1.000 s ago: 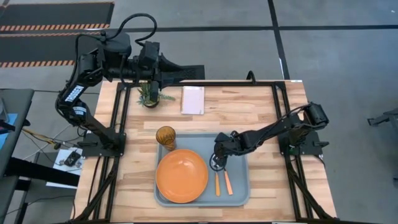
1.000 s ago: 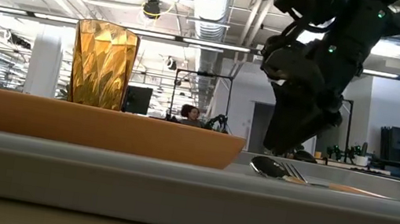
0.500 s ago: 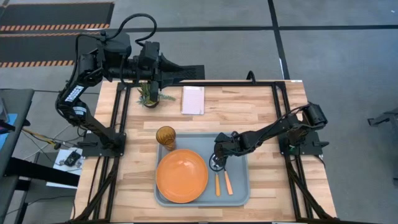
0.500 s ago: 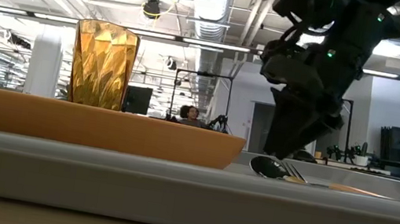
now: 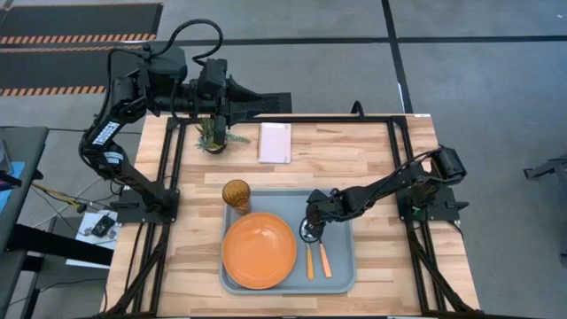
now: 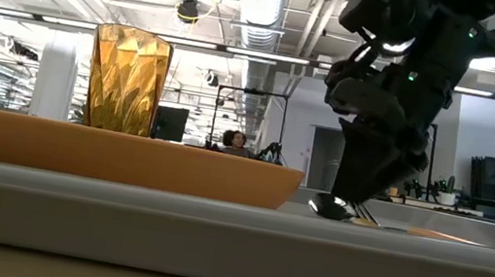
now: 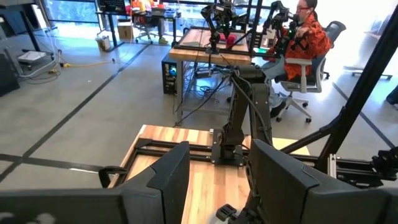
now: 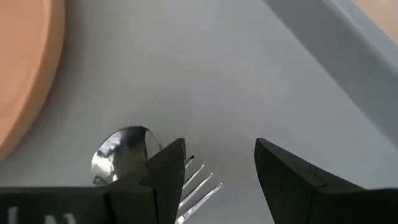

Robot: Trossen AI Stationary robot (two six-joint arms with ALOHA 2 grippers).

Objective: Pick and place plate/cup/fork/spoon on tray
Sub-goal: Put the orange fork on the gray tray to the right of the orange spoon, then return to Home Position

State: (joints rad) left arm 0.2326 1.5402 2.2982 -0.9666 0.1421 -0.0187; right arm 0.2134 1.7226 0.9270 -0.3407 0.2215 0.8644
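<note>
Fork (image 5: 323, 259) and spoon (image 5: 309, 257) laid side by side at tray's (image 5: 341, 276) four o'clock, beside plate (image 5: 259, 250). Right gripper (image 5: 308, 229) low over their heads, fingers parted (likely a release). Left gripper (image 7: 216, 163) parked, open.

Since a second ago the right arm's dark two-finger gripper (image 6: 352, 205) has come lower over the large pale blue-grey rectangular tray (image 5: 341, 259). Its open fingertips, earlier clearly above, now reach the silver oval spoon bowl (image 6: 330, 208) and the silver fork tines (image 8: 200, 187).
</note>
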